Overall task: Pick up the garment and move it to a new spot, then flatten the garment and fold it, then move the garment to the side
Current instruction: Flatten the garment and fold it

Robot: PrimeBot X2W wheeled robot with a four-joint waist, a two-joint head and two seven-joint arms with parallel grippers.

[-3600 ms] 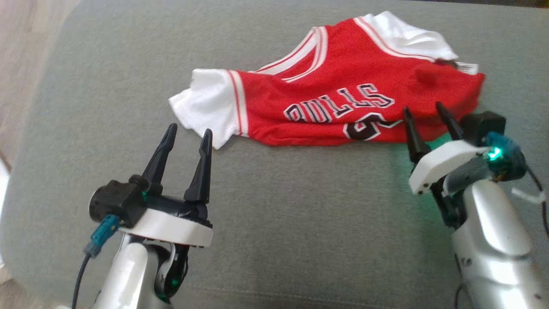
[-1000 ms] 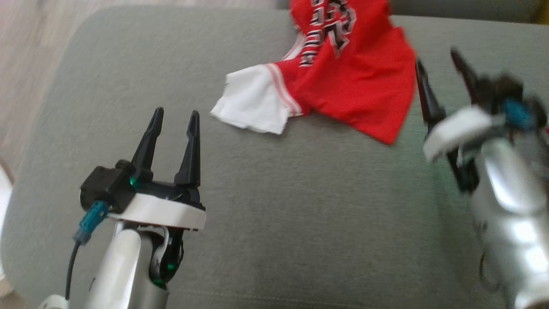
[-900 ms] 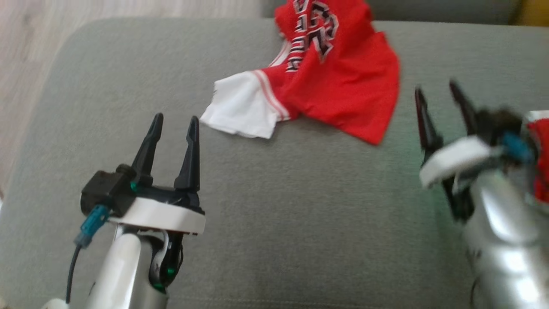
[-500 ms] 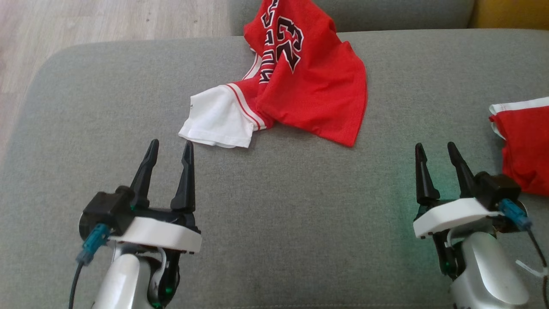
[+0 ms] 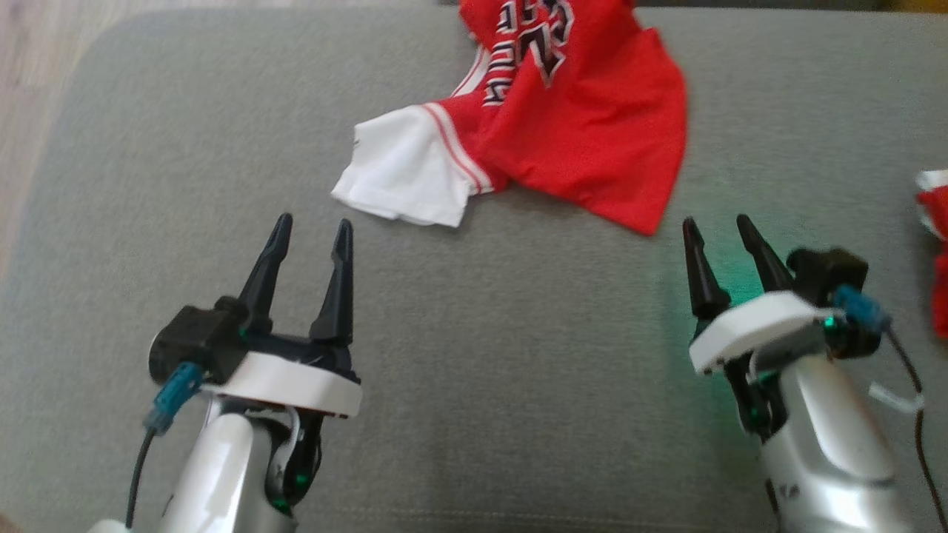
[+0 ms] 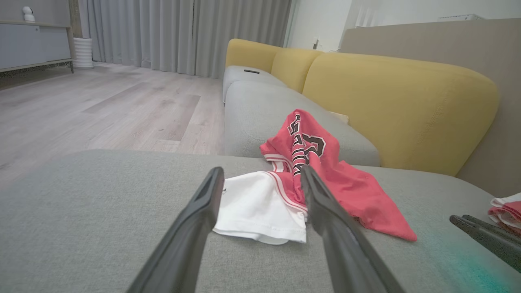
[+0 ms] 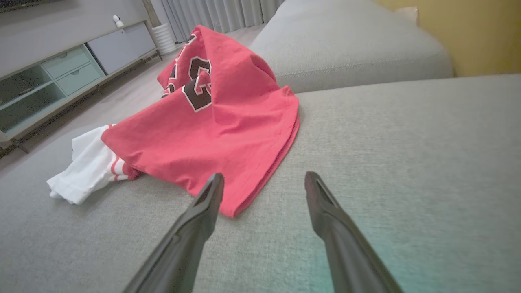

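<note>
Wide open and empty on both sides: left gripper [image 5: 314, 222] poised over the grey sofa cushion [image 5: 481, 385], long dark fingers parted, nothing held, nothing touched. Right gripper [image 5: 715, 220] spread just as far, tips near the lowest corner of the red hem [image 5: 652, 215], clear of the cloth as far as the head view shows. From the left wrist, white sleeve [image 6: 260, 207] framed between the parted fingers, beyond the tips.

Underneath, a broad seat of grey woven fabric, a faint green glow [image 5: 711, 266] on it beside the right wrist. Beyond, a second grey seat [image 7: 350, 44] and mustard-yellow backrests [image 6: 390, 106]. Around the sofa, pale wood-plank floor [image 6: 101, 101], full-length grey curtains [image 6: 183, 32], a low cabinet [image 7: 73, 61] with drawers along the wall.

Red jersey [image 5: 592, 148] crumpled at the far edge of the cushion, ahead of both grippers and between them, upper part humped high toward the gap with the next seat. Black-and-white lettering and a number across the raised fold, partly lost in creases. Sleeve with red stripes at the seam, flat on the cushion toward the left gripper; hem splayed toward the right. At the far right edge, another red-and-white cloth [image 5: 935, 252], well apart.
</note>
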